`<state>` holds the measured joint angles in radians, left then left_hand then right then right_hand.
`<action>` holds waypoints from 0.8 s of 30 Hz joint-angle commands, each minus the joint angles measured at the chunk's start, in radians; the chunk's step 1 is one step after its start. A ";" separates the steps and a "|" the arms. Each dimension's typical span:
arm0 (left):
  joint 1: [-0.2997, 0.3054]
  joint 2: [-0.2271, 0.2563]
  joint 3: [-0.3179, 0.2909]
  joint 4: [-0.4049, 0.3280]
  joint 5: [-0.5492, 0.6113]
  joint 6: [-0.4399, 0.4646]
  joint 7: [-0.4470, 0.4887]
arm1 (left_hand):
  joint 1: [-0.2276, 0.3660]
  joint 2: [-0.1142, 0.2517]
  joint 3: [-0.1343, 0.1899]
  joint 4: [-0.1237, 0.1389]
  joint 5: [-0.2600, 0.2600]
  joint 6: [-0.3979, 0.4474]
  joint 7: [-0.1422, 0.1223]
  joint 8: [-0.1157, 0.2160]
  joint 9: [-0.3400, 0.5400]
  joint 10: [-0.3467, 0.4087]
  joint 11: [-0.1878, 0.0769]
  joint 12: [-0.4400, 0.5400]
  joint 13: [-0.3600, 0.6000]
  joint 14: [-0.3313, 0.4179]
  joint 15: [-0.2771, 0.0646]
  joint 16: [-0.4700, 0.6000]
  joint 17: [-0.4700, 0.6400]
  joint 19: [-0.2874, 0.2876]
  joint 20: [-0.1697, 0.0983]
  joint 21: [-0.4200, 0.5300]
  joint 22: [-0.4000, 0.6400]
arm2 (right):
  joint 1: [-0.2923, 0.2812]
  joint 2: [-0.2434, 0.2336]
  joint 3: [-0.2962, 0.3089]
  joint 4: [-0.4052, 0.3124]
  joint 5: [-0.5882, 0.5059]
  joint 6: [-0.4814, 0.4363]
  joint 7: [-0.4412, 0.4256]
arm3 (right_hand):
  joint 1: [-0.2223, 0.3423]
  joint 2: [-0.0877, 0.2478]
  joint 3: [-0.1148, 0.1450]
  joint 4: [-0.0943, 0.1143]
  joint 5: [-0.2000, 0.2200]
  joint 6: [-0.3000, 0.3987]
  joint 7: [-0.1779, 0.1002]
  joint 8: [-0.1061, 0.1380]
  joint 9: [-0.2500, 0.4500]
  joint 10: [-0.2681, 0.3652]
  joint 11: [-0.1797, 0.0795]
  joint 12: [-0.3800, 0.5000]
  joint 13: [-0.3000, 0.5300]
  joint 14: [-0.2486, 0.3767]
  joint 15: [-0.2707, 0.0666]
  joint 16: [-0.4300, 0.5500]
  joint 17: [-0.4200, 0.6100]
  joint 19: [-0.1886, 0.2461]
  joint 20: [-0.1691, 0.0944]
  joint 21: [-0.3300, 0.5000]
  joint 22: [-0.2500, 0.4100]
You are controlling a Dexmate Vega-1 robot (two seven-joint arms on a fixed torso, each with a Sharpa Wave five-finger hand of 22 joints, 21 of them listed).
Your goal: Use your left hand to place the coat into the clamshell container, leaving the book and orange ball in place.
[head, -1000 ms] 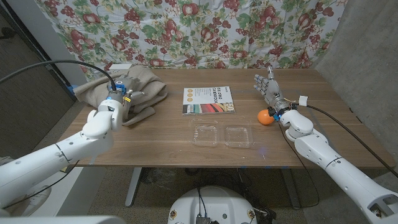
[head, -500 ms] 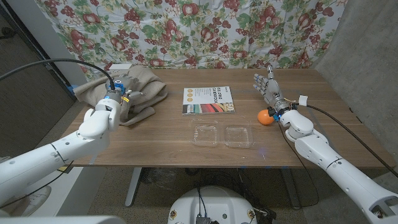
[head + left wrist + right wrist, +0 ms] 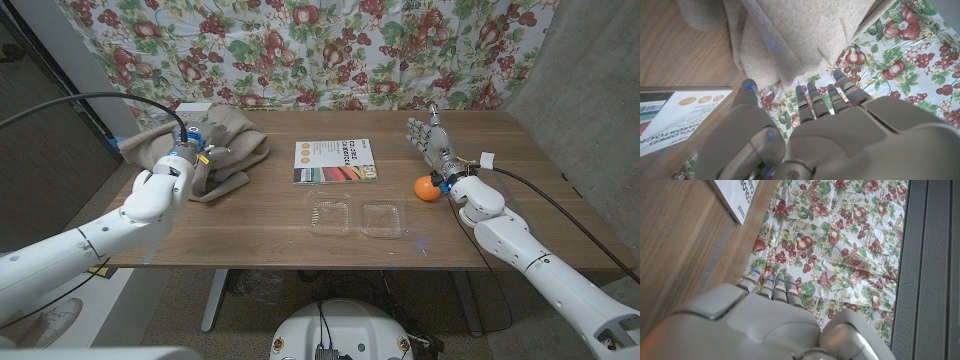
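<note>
The beige coat [image 3: 222, 143] lies crumpled at the table's far left. My left hand [image 3: 188, 162] hovers at its near edge. In the left wrist view its fingers [image 3: 812, 97] reach out apart toward the coat's folds [image 3: 790, 40], holding nothing. The clear clamshell container [image 3: 360, 217] lies opened out near the front middle. The book [image 3: 335, 160] lies flat behind it, and its cover also appears in the left wrist view [image 3: 675, 115]. The orange ball [image 3: 428, 188] sits at the right, just beside my right hand [image 3: 432, 148], which stands upright with fingers spread and holds nothing.
A fruit-patterned cloth [image 3: 330, 50] hangs behind the table. A black cable [image 3: 90, 100] arcs over my left arm. A grey wall [image 3: 590, 90] stands at the right. Bare wood [image 3: 260, 225] stretches between the coat and the container.
My left hand has turned slightly in place. The right hand, ball, book and container have not moved.
</note>
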<state>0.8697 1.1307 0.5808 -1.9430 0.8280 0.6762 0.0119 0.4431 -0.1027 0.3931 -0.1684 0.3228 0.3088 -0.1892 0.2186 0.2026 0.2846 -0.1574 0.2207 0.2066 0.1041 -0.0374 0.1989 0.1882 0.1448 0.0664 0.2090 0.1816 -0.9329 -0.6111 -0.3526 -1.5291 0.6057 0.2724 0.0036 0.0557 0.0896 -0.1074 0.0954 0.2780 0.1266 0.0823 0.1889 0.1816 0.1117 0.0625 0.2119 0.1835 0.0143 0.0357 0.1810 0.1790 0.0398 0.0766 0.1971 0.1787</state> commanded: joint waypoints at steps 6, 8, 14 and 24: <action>-0.010 -0.024 0.004 0.040 0.061 -0.053 -0.048 | 0.012 0.000 0.006 0.002 0.006 0.013 0.001 0.004 0.002 0.007 -0.003 0.002 0.005 -0.001 -0.059 -0.002 0.003 0.002 -0.004 -0.002 0.003 | 0.001 -0.004 -0.001 -0.003 0.002 -0.011 0.001 | -0.003 0.002 0.002 0.001 -0.001 0.001 -0.002 0.001 0.003 0.003 0.001 0.004 0.004 0.002 -0.001 0.005 0.004 -0.001 0.005 0.002 0.003; -0.010 -0.026 0.003 0.042 0.066 -0.049 -0.056 | 0.013 0.000 0.006 0.002 0.006 0.013 0.001 0.004 0.002 0.007 -0.004 0.002 0.005 -0.001 -0.059 -0.002 0.003 0.002 -0.004 -0.002 0.003 | 0.002 -0.002 -0.002 -0.001 0.002 -0.009 0.001 | -0.003 0.002 0.002 0.001 -0.001 0.001 -0.002 0.001 0.003 0.002 -0.001 0.003 0.004 0.002 -0.002 0.005 0.004 -0.001 0.005 0.002 0.003; -0.003 -0.027 -0.003 0.049 0.076 -0.050 -0.059 | 0.016 -0.002 0.007 0.003 0.007 0.015 0.001 0.004 0.003 0.006 -0.005 0.001 0.005 -0.002 -0.059 -0.002 0.003 0.001 -0.005 -0.002 0.003 | 0.003 0.003 -0.004 0.005 0.001 -0.005 0.002 | -0.003 0.002 0.002 0.001 -0.001 0.004 -0.001 0.002 0.003 0.004 0.002 0.004 0.004 0.002 -0.001 0.005 0.004 -0.001 0.005 0.002 0.003; 0.002 -0.032 0.001 0.052 0.111 -0.025 -0.093 | 0.020 -0.004 0.009 0.004 0.009 0.026 0.006 0.008 0.003 -0.002 -0.002 -0.002 0.005 -0.009 -0.054 -0.004 0.004 -0.001 -0.006 -0.004 0.003 | -0.004 0.000 -0.005 -0.005 0.002 -0.008 0.000 | -0.003 0.001 0.002 0.001 -0.001 0.012 -0.003 0.005 0.003 0.008 0.002 0.005 0.004 0.004 0.001 0.006 0.004 -0.001 0.006 0.002 0.003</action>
<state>0.8648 1.1055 0.5837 -1.9001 0.9092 0.6325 -0.0526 0.4483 -0.1078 0.3962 -0.1652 0.3227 0.3270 -0.1826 0.2224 0.2026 0.2864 -0.1592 0.2207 0.2066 0.1041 -0.0374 0.1990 0.1882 0.1448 0.0664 0.2090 0.1817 -0.9321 -0.6107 -0.3555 -1.5282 0.6074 0.2657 0.0063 0.0557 0.0896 -0.1074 0.0954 0.2780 0.1271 0.0818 0.1889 0.1817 0.1117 0.0625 0.2119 0.1835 0.0143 0.0357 0.1810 0.1790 0.0398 0.0766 0.1971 0.1788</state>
